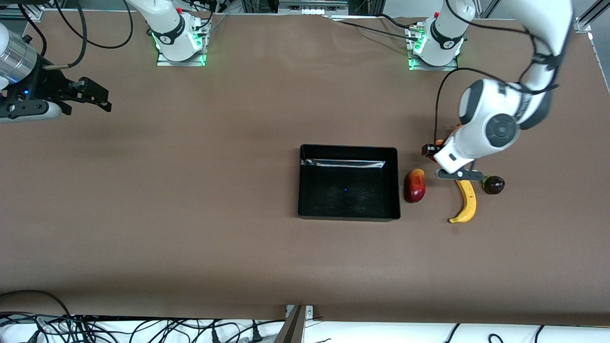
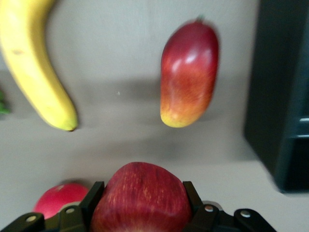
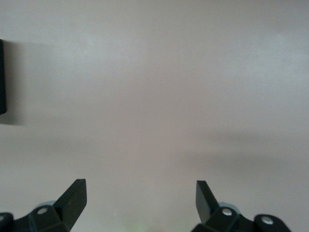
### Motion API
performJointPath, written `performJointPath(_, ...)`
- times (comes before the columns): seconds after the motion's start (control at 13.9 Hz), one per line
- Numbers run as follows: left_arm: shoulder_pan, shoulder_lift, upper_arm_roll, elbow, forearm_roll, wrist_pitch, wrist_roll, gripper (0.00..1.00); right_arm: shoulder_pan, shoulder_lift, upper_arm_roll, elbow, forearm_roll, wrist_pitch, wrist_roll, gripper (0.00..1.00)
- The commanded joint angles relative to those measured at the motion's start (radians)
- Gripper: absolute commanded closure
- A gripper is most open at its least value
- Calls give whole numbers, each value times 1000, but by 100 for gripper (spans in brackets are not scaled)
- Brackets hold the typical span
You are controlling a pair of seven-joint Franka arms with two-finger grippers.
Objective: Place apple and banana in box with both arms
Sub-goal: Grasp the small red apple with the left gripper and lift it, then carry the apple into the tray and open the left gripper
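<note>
The apple (image 2: 141,198) is held above the table toward the left arm's end, between the two fingers (image 2: 91,198) of the left gripper (image 2: 141,205), which press against its sides; in the front view the arm's wrist hides it. On the table below lies another red fruit (image 2: 60,198), and the mango-like fruit (image 1: 414,186) rests nearer the front camera, close to the box (image 1: 349,215) but not touching it. The banana (image 1: 466,202) lies nearer the front camera than the left gripper, its curve running toward the table's near edge, with a dark purple fruit (image 1: 493,185) just beside its upper end. The box stands near the middle of the table with nothing in it, its black floor bare and its walls glossy. Wide brown table (image 1: 190,214) surface lies open on the right arm's side of the box and along the near edge. The right gripper (image 1: 93,97) hangs over the right arm's end of the table, waiting, its fingers (image 3: 72,198) spread wide with nothing between them.
</note>
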Motion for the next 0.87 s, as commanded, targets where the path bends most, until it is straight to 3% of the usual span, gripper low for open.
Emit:
performJointPath(0.0, -48, 84, -25, 209, -26, -101, -132, 92, -15, 4, 22, 15, -27, 1, -5, 0)
performJointPath(0.29, -186, 207, -38, 295, -84, -54, -440, 92, -11, 17, 27, 58, -66, 2, -7, 0)
performJointPath(0.58, -218, 342, -38, 283, -84, 131, -471, 88, -11, 40, 27, 71, -64, 4, -4, 0)
performJointPath(0.79, -234, 393, -38, 283, -86, 165, -474, 83, -6, 52, 27, 75, -54, 16, -2, 0)
